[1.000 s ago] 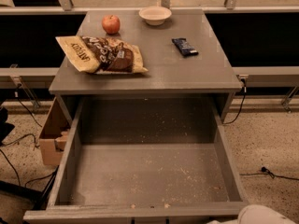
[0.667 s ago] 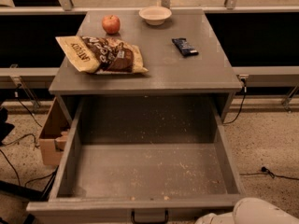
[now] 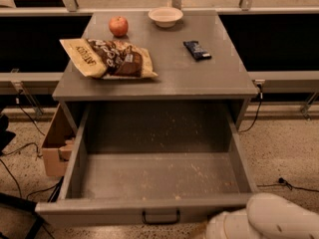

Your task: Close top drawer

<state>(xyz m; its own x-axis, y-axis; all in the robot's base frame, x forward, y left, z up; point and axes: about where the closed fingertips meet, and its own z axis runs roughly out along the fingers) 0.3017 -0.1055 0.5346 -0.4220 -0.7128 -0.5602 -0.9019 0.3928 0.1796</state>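
Camera view: grey surface (image 3: 199, 78) is carrying apple (image 3: 118, 26), bowl (image 3: 165, 16), snack bag (image 3: 107, 59) and dark bar (image 3: 197, 50). Cardboard box (image 3: 55, 146) is sitting on the speckled floor at left. Top drawer (image 3: 159, 176) is standing pulled out, nothing blocking it. White arm (image 3: 228, 227) is showing at bottom right, just beside the drawer front; its grip state cannot be told.

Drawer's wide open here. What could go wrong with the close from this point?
1. The gripper is out of view; only the white arm shows, right of the handle, so an off-centre push could skew the top drawer.
2. A hard slam might jolt the apple into rolling.
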